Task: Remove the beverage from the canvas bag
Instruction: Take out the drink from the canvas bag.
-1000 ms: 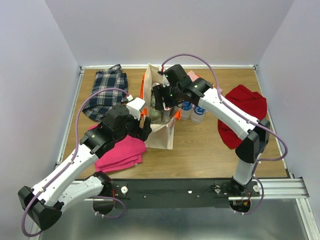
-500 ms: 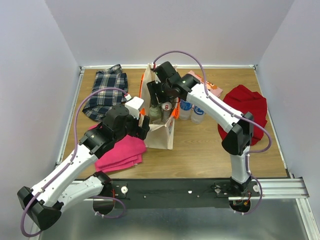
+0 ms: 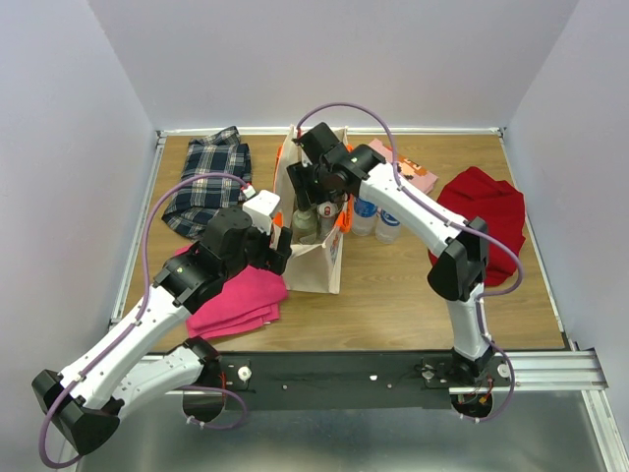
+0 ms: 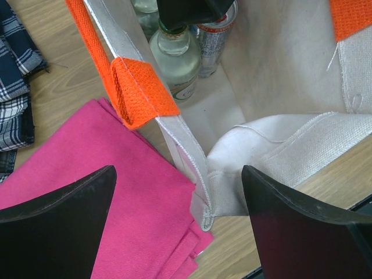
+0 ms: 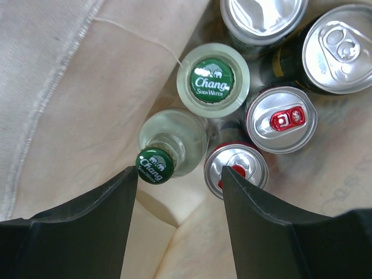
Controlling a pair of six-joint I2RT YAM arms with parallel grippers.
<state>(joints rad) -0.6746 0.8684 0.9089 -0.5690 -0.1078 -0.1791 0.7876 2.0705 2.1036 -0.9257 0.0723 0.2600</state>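
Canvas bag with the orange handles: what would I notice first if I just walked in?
Probably the drinks packed inside the canvas bag mid-table: two green-capped glass bottles and several shiny cans. The right gripper hangs open over them. A bright pink cloth lies left of the bag, a red cloth to its right.

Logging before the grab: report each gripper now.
Left gripper: open, astride a corner of the canvas bag, holding nothing.
Right gripper: open above a green-capped bottle, nothing gripped.

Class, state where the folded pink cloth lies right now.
In the top view, the pink cloth lies immediately left of the canvas bag, nearer the arm bases than the plaid garment.
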